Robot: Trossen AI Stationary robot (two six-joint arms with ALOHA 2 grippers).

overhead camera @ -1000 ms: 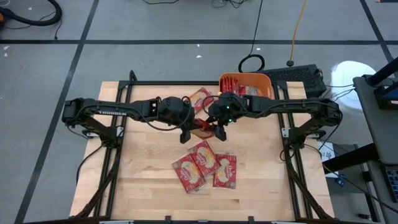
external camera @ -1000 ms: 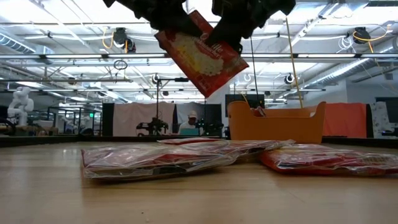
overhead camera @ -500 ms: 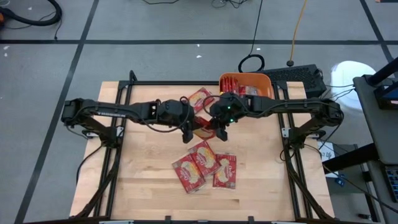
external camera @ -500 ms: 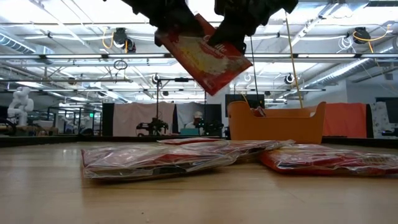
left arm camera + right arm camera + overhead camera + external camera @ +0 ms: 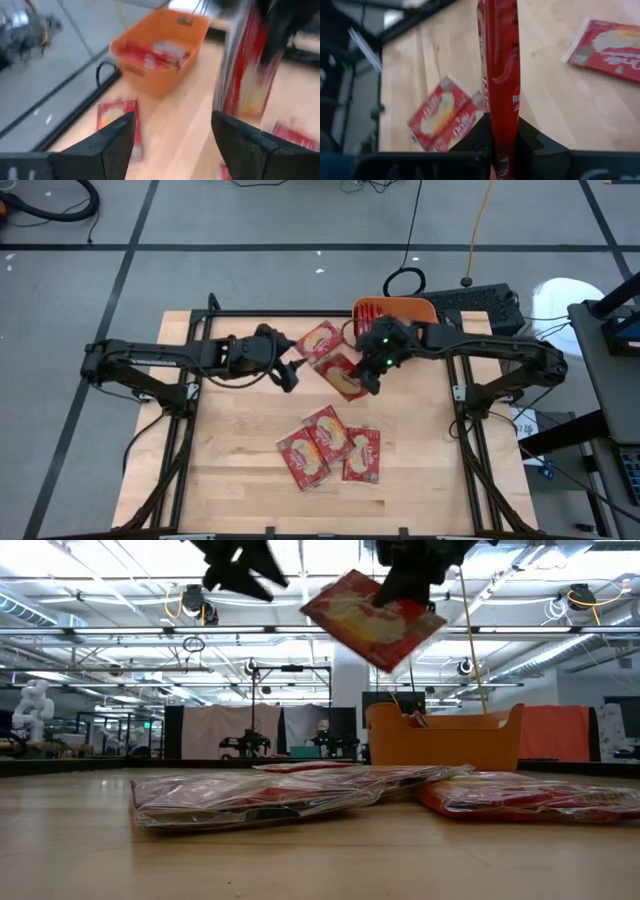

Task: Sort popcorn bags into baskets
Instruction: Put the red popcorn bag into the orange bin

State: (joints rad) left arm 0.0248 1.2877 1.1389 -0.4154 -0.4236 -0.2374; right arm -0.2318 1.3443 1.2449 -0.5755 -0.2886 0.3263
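high view, left to right: the left gripper hangs at about ten o'clock of the table with its fingers apart, nothing between them. just right of it the right gripper is clamped on one popcorn bag, held in the air. a loose bag lies near twelve o'clock, and three more bags overlap near six o'clock. the orange basket sits at one o'clock with a few packets already inside, as the left wrist view shows. by my reading the sort is partway: one bag in transit, four on the wood left.
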